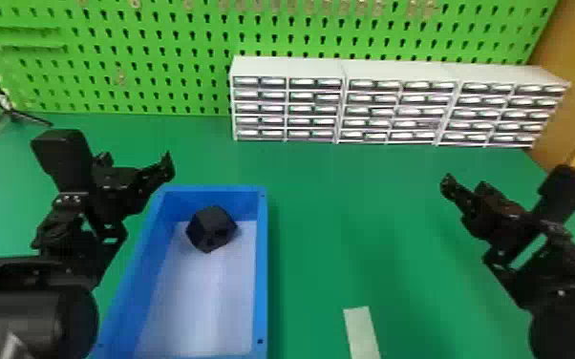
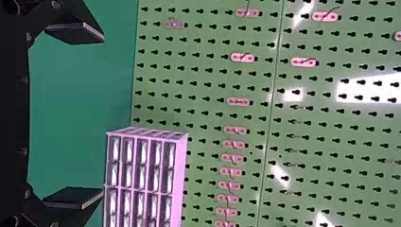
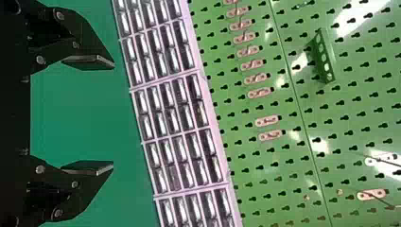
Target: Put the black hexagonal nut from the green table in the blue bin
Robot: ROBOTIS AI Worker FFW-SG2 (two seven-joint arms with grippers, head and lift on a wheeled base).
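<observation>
Black nut [image 1: 211, 228] sits at twelve o'clock inside blue bin [image 1: 262, 267]; left claw [image 2: 101, 113] and right claw [image 3: 112, 116], both wide, should avoid its rim.

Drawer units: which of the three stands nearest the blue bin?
The leftmost unit; the middle unit and right unit stand farther right, away from the bin.

Head view bright, light spread fairly evenly over the table [image 1: 329, 191]; darker band on it along the right side of the bin [image 1: 262, 267]. Pale sheen down the bin floor. Nut [image 1: 211, 229] very dark, upper face slightly lighter. White glints on the drawers [image 1: 396, 98]. Both wrist views: hard white glare patches on the pegboard [image 2: 213, 85], table dimmer, without strong reflections.
</observation>
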